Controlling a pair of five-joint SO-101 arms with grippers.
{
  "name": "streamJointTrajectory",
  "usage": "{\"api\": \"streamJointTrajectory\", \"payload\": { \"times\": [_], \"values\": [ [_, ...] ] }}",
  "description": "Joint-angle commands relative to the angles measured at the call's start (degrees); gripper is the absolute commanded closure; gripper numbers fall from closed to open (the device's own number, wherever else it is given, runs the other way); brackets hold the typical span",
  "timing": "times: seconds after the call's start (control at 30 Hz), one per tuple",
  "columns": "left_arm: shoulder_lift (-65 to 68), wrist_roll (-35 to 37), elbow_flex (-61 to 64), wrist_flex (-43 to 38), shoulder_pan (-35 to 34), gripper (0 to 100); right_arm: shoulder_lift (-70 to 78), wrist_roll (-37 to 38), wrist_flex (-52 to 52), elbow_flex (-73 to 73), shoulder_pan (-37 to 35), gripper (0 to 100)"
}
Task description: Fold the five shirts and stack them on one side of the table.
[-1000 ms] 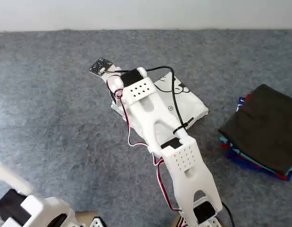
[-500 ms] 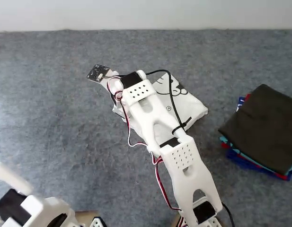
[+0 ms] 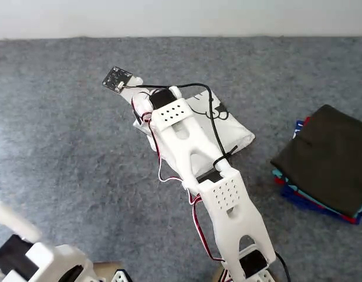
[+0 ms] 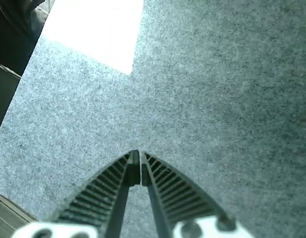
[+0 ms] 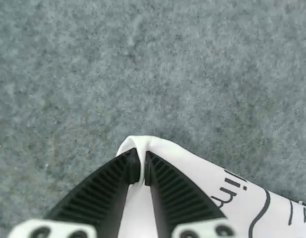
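A folded white shirt with black print lies mid-table on the grey carpet. My right arm stretches over it from the near edge. In the right wrist view the right gripper is shut on a pinched fold at the corner of the white shirt, low over the carpet. A stack of folded shirts with a dark one on top sits at the table's right side. My left gripper is shut with nothing between its fingers, hovering above bare carpet; its arm rests at the near left corner.
Grey carpet covers the whole table, with open room to the left and behind the white shirt. A pale wall runs along the far edge. A bright patch lies on the carpet in the left wrist view.
The right wrist has shifted left and slightly away, pulling the white shirt's corner with it; the shirt has slid a little to the left. The left arm has not moved.
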Motion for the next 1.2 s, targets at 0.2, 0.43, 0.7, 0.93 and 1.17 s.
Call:
{"api": "streamJointTrajectory", "payload": {
  "times": [0.2, 0.43, 0.7, 0.93, 1.17],
  "values": [
    [-1.93, 0.18, -0.31, -0.53, 0.09, 98, -7.43, -13.71, 7.6, -6.24, 0.84, 73.4],
    [-1.93, 0.18, -0.31, -0.53, 0.09, 98, -10.77, -17.58, 27.91, -14.07, 3.56, 75.4],
    [-1.93, 0.18, -0.31, -0.53, 0.18, 98, -16.04, -20.48, 31.52, -8.44, 12.0, 90.0],
    [-1.93, 0.09, -0.31, -0.53, 0.26, 98, -25.36, -20.48, 31.34, 13.19, 13.67, 98.2],
    [-1.93, 0.09, -0.22, -0.44, 0.35, 98, -20.7, -20.92, 27.3, 19.25, 13.32, 98.3]
  ]
}}
